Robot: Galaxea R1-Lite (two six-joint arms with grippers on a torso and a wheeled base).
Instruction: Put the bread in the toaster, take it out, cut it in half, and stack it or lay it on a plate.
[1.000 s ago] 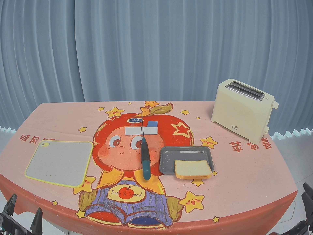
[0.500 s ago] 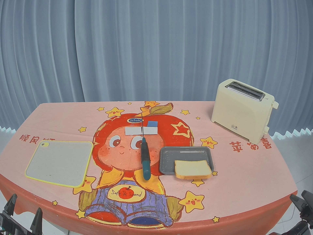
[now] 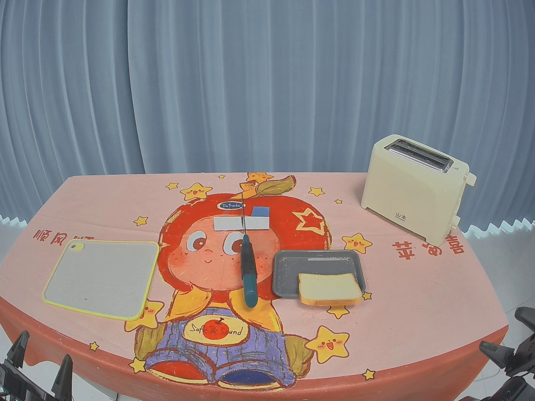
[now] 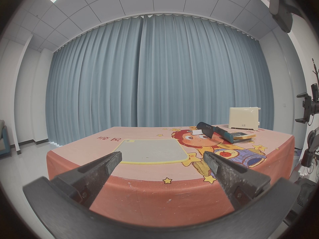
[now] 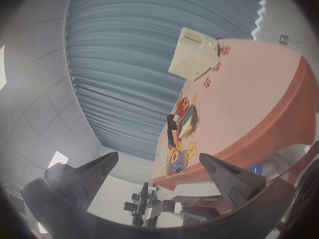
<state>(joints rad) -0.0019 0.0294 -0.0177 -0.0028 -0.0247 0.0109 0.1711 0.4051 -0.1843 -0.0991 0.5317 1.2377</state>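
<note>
In the head view, the bench point(image 3: 423, 285) wore a pink cartoon cloth before a blue-grey curtain point(image 3: 267, 73). The slice of bread point(image 3: 330, 289) lay flat at the 5 o'clock corner of the grey tray point(image 3: 317, 263), overhanging its near rim. The knife point(image 3: 248, 277) lay just beside the tray at its 9 o'clock, teal handle toward 6 o'clock and blade toward 12 o'clock. The yellow-rimmed cutting board point(image 3: 101, 277) lay well apart at the knife's 9 o'clock, near the bench's left edge. The cream toaster point(image 3: 415, 187) stood upright at the tray's 2 o'clock, well apart, slots facing up. The left hand point(image 3: 42, 357) sat at 7 o'clock, off the bench's near edge, its fingers apart. The right hand point(image 3: 504, 332) sat at 4 o'clock, off the near right corner, its fingers also apart. In the left wrist view, the left hand's two dark fingers stood wide apart short of the bench's edge. The cutting board lay nearest them, with the knife beyond it, its dark blade standing on edge, then the tray and toaster farther off. In the right wrist view, the right hand's fingers were spread wide, off the bench's side. The toaster stood nearer that hand, and the bread on its tray lay with the knife beyond.
</note>
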